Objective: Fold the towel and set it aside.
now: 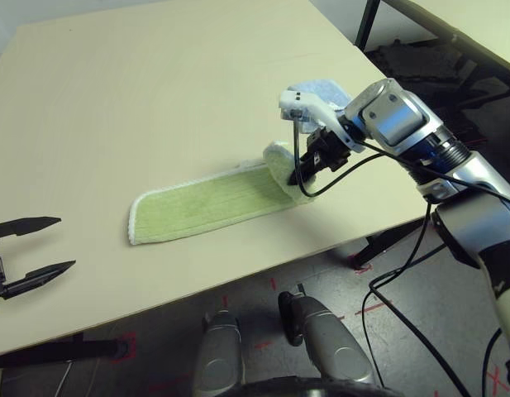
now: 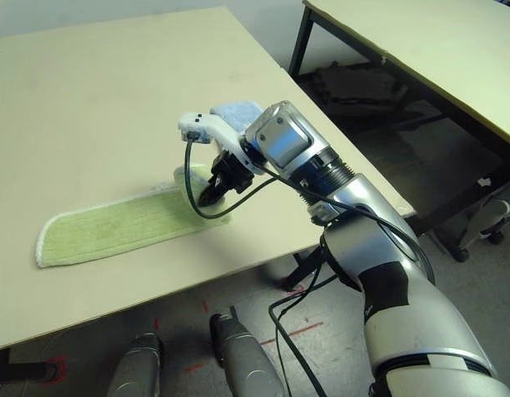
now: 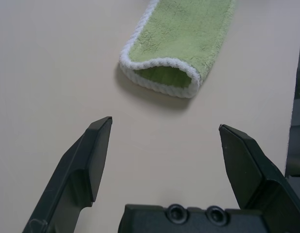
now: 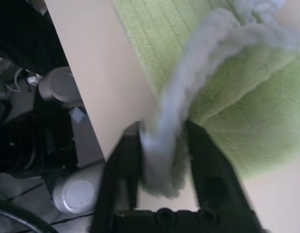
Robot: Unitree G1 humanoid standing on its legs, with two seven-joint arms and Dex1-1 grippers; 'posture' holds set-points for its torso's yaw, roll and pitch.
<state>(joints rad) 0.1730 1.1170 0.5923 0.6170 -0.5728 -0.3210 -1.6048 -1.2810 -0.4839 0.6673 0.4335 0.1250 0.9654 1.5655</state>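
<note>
The light green towel [image 1: 213,203] lies as a long narrow folded strip on the table, running from the middle-left toward the right. Its right end curls up at my right gripper [image 1: 300,178]. In the right wrist view that gripper [image 4: 162,141] has its fingers parted, and the towel's [image 4: 247,121] white edging sits loosely between them. My left gripper [image 1: 48,244] hovers open over bare table near the front left edge, well apart from the towel's left end [image 3: 179,43], with nothing between its fingers.
A small light blue folded cloth [image 1: 321,89] lies just behind the right gripper near the table's right edge. The wooden table [image 1: 155,83] stretches far to the back and left. A second table [image 2: 420,50] stands to the right across a gap.
</note>
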